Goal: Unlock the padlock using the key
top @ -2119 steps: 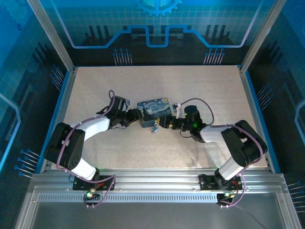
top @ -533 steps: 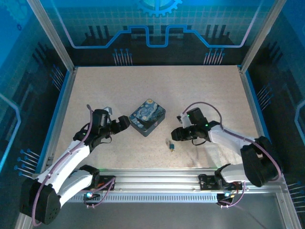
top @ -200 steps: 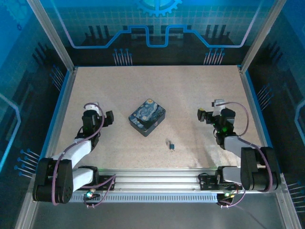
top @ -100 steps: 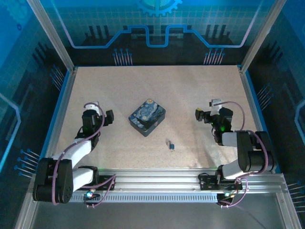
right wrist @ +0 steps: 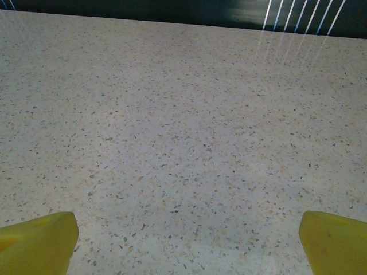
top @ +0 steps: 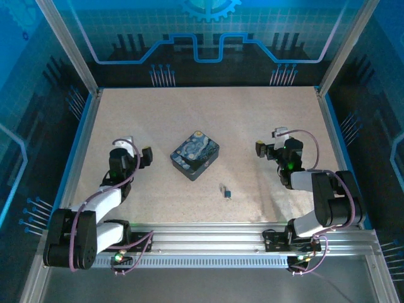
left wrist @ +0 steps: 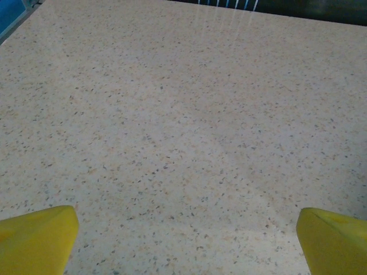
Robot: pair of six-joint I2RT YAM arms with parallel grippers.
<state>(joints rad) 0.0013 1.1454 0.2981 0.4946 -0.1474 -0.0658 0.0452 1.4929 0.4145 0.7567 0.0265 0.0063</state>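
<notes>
Relocated since the earliest frame, the tiny blue blocky padlock with a dark part (top: 228,194) lies alone on the speckled beige tabletop (top: 189,113). It now sits closer to the near edge and apart from the rectangular tin printed with a swirling night sky (top: 194,154), which has itself turned and shifted left. A thin, speck-sized piece touching the lock's far end is taken to be the small dark metal key (top: 223,187). Whether it is seated in the lock is too small to tell.

Both arms, which met at the tin in that earliest frame, have withdrawn to opposite sides. The left gripper (top: 146,156) hangs left of the tin and the right gripper (top: 259,150) stands well to the right. Neither touches anything, and both are well apart from the lock. In the wrist views the left gripper (left wrist: 186,238) and the right gripper (right wrist: 186,240) each show yellow fingertips spread to opposite lower corners, released and empty.

Hazards, as judged:
- The lock is light and unrestrained, so a turning force on the key would likely spin or slide it unless the other gripper pins it.
- The fingers are broad beside the key, so a slightly offset closure could flick it away or knock it flat.
- A low approach from the left could nudge the tin into the lock.
</notes>
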